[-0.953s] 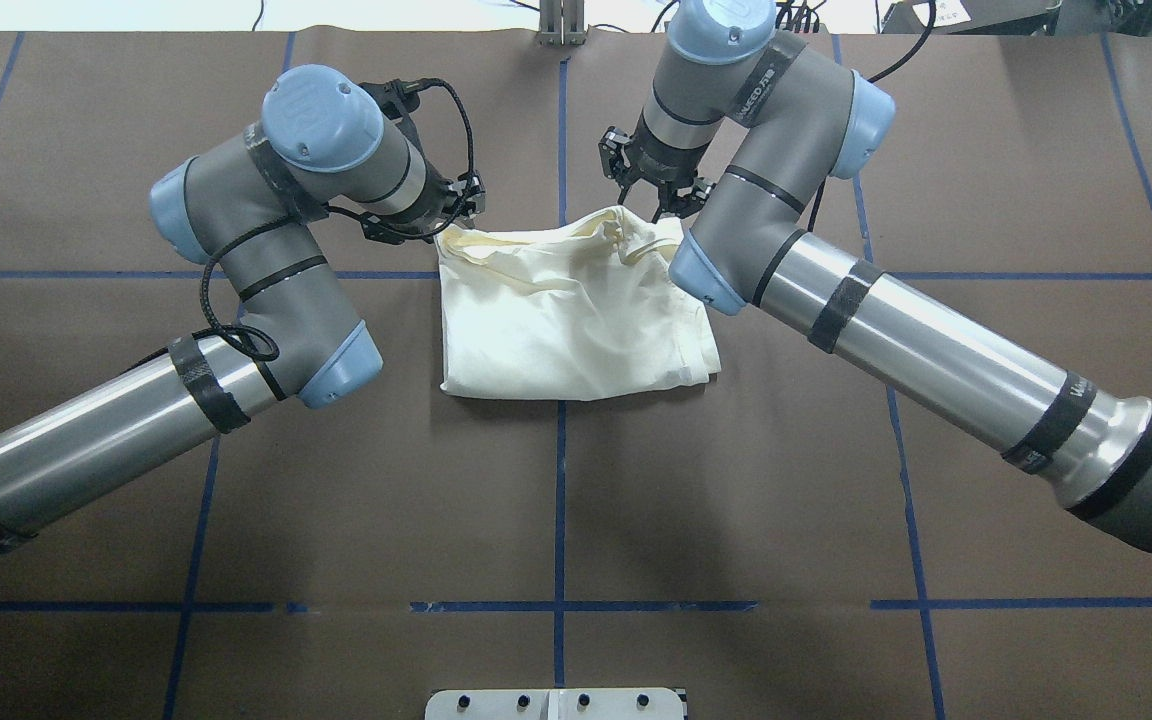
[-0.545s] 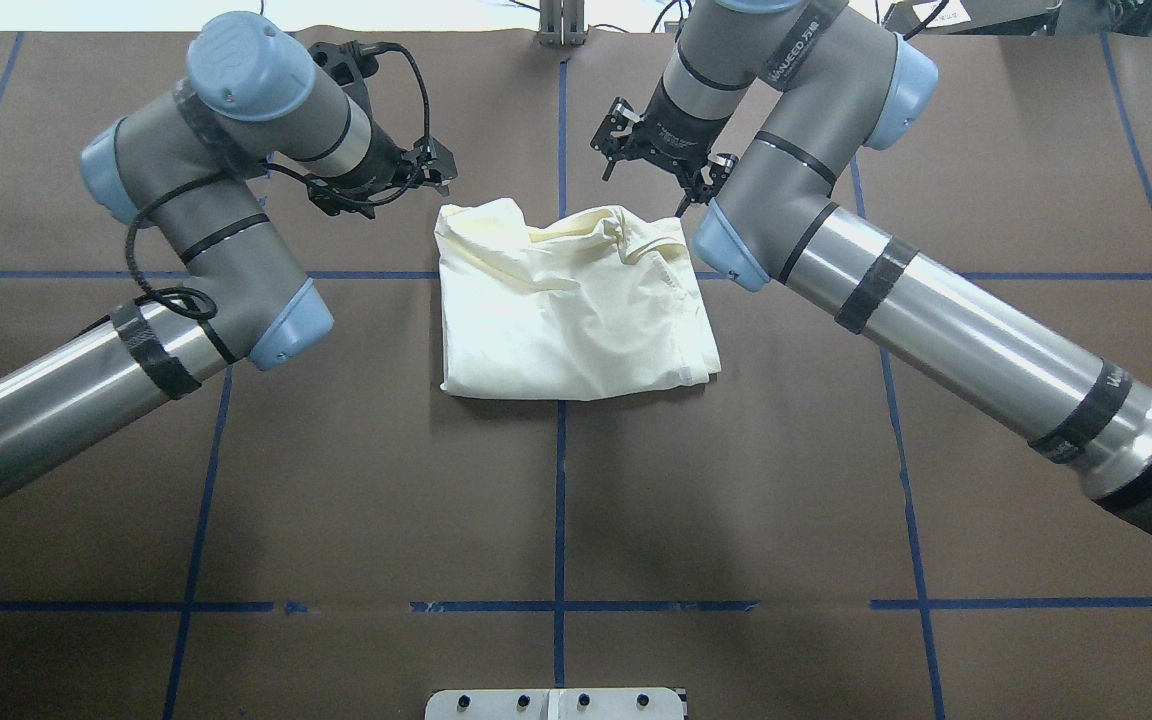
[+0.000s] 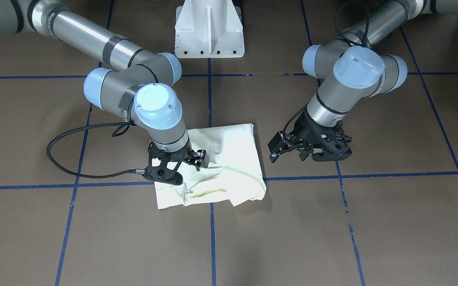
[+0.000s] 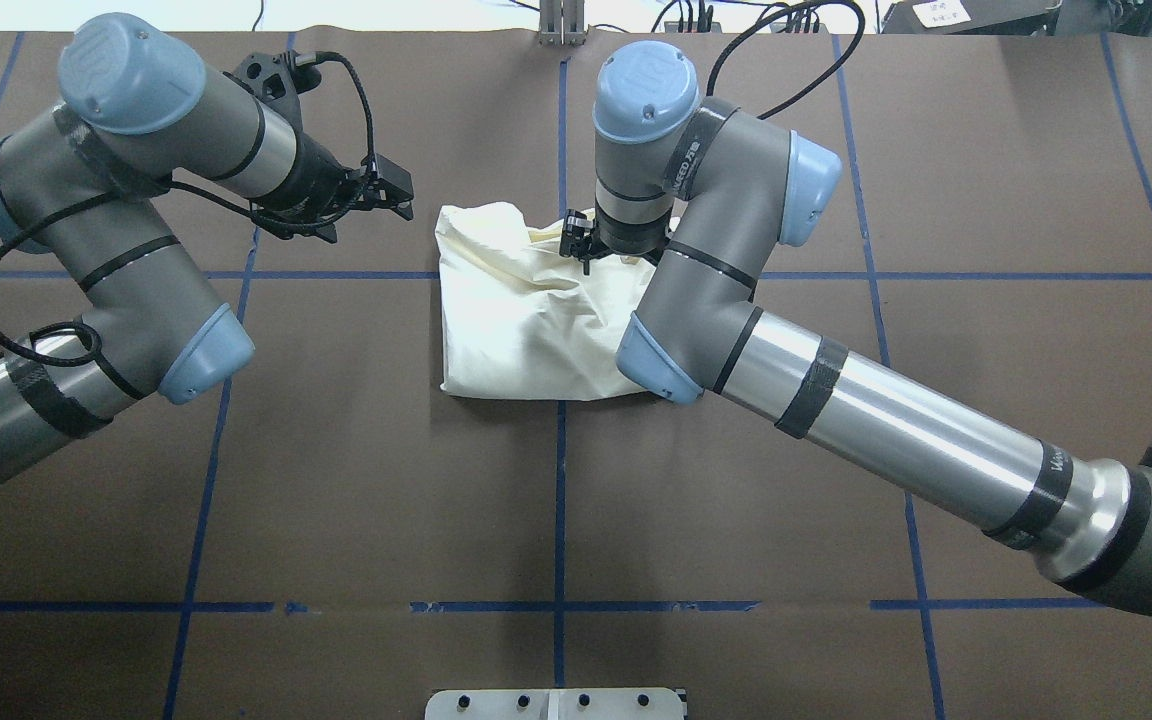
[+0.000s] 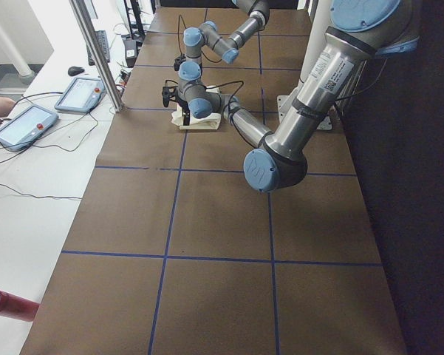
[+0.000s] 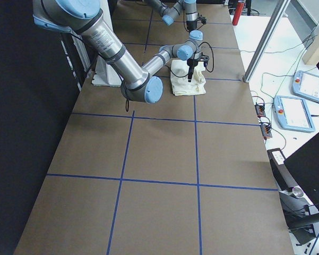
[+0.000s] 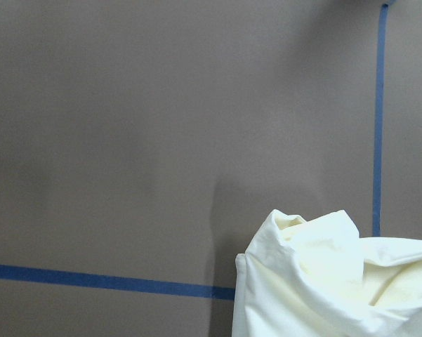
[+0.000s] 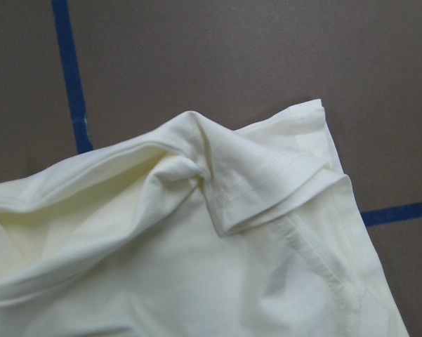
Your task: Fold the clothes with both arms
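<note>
The shirt (image 4: 526, 320) lies at the middle of the brown surface (image 4: 336, 480), folded into a rough square with its plain side up. The edge nearest the robot looks tidy, but the far edge is rumpled and puffed. One far corner is bunched into a loose twist of hem (image 8: 260, 189).

The right gripper (image 4: 579, 248) hangs straight down over that rumpled far edge, a little way above the cloth. Its fingers are spread wide, not pinched on fabric. The left gripper (image 4: 391, 190) sits off to the shirt's side, apart from it, over bare surface. Its fingers are spread wide too, and no cloth hangs from it.

I'd judge the folding mostly done, with the far edge left to tidy or fold once more.

What worries me is the bunching. If the right gripper closes on the twisted hem, it may catch one layer only. Then the top sheet would peel away and the stack beneath would come undone. With the left gripper standing off, a pull from one side alone could skew the whole square. The right arm's elbow also hangs over the shirt's right side, and a low sweep there might snag the fabric and drag it.
</note>
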Robot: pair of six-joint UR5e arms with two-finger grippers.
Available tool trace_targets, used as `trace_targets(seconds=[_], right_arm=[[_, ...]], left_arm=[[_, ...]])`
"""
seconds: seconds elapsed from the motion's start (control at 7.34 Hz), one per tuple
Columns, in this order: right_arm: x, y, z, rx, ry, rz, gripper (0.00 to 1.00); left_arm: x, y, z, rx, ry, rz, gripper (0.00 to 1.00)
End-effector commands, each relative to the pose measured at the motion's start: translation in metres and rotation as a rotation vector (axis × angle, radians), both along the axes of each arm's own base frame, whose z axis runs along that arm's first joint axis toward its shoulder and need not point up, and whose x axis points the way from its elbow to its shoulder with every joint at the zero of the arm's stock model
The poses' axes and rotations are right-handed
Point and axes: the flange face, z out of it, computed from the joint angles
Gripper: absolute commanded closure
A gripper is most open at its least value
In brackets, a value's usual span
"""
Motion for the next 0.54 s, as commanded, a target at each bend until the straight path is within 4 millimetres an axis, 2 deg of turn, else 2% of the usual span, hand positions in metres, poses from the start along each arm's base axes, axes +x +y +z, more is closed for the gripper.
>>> trace_targets(seconds=[0.0,0.27,0.41], right_arm=[[-0.014,-0.004,0.023,0.09,0.094,-0.05,0.0],[-0.019,-0.027,0.023,0.108,0.131,-0.053,0.0],[-0.018,-0.045,0.039,0.124,0.127,-0.043,0.0]], left_arm=[[-0.003,0.002,0.003,-0.003,0.001,0.0,0.0],[-0.006,0.005,0.008,-0.007,-0.003,0.0,0.0],[-0.007,0.006,0.005,-0.003,0.002,-0.001,0.0]])
